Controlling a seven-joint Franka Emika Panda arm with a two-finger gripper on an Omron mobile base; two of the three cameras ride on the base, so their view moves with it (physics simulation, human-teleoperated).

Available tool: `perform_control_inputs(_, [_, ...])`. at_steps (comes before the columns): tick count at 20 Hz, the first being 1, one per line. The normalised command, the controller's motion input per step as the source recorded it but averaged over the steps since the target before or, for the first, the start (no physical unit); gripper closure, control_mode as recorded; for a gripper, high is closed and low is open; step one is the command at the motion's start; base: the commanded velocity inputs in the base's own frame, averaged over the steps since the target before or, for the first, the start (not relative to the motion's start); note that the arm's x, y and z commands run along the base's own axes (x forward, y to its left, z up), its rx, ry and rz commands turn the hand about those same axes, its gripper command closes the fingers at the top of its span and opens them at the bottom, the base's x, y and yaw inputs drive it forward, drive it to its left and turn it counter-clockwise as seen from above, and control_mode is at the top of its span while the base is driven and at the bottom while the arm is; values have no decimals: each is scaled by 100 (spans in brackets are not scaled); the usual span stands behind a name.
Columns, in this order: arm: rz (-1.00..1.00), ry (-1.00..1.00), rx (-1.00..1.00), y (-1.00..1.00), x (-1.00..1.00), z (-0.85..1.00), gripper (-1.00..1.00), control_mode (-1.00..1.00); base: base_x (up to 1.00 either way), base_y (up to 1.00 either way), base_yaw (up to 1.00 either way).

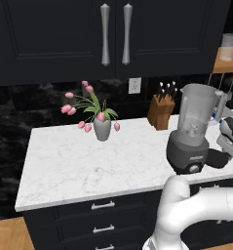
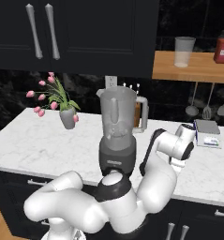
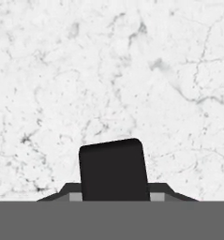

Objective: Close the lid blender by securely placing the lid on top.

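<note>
You see the blender (image 1: pixel 188 134) standing open-topped on the marble counter (image 1: pixel 79 161), with the lid (image 1: pixel 216 158) held in the gripper. The gripper (image 3: pixel 114 171) looks down at bare marble; its fingers are closed on the lid.

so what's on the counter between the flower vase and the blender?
Nothing: bare white marble counter runs from the vase to the blender in the left base view. The knife block stands further back, off that line.
</note>
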Motion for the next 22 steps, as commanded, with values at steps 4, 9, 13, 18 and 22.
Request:
perform_control_inputs(4, [0,0,0,0,0,0,100,-100,0,0,0])
perform_control_inputs(9, [0,-7,0,-4,-26,19,100,-100,0,0,0])
perform_control_inputs(13, [-4,-21,0,-24,-74,53,100,-100,0,0,0])
perform_control_inputs(18, [-8,-23,0,-47,-71,77,100,-100,0,0,0])
perform_control_inputs(22, [-12,-29,2,-38,-39,100,100,-100,0,0,0])
